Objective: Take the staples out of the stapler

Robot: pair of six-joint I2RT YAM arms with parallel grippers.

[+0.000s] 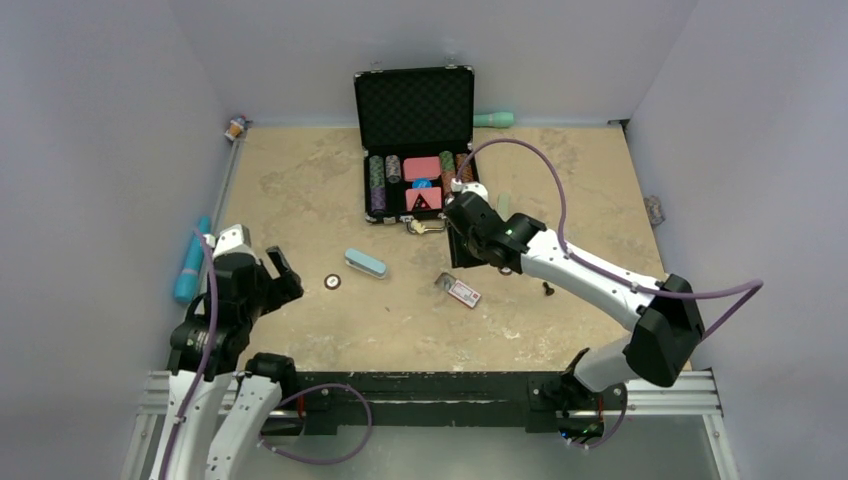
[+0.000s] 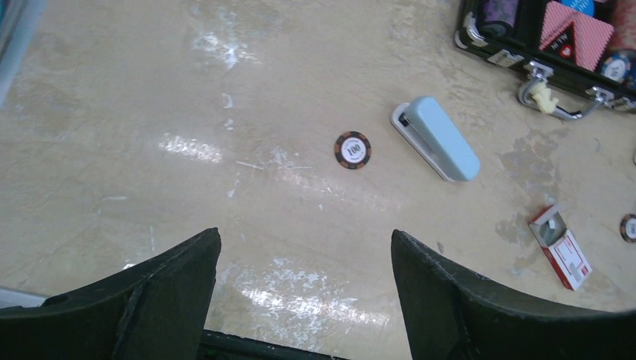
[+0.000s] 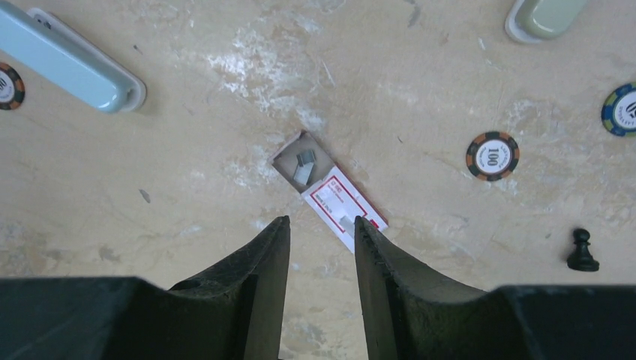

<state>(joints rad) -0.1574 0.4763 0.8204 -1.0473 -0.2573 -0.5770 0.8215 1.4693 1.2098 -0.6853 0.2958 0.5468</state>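
My right gripper (image 3: 321, 223), slightly parted, hangs near the staples (image 3: 304, 166); my left gripper (image 2: 304, 236) gapes by the left edge of the desk (image 1: 300, 200).

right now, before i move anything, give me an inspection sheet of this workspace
surface: beige mottled table, scuffed, some glare
job's things: blue stapler shut, lying flat, untouched; staples lie in the open staple box
clutter: open poker case, loose chips, black pawn, pale green stapler-like item
grippers: left gripper jaws wide, empty; right gripper jaws narrowly apart, empty, near the staple box
cables: purple cable arcs over the right arm; another loops at the near edge
surroundings: grey walls; blue object off the left edge
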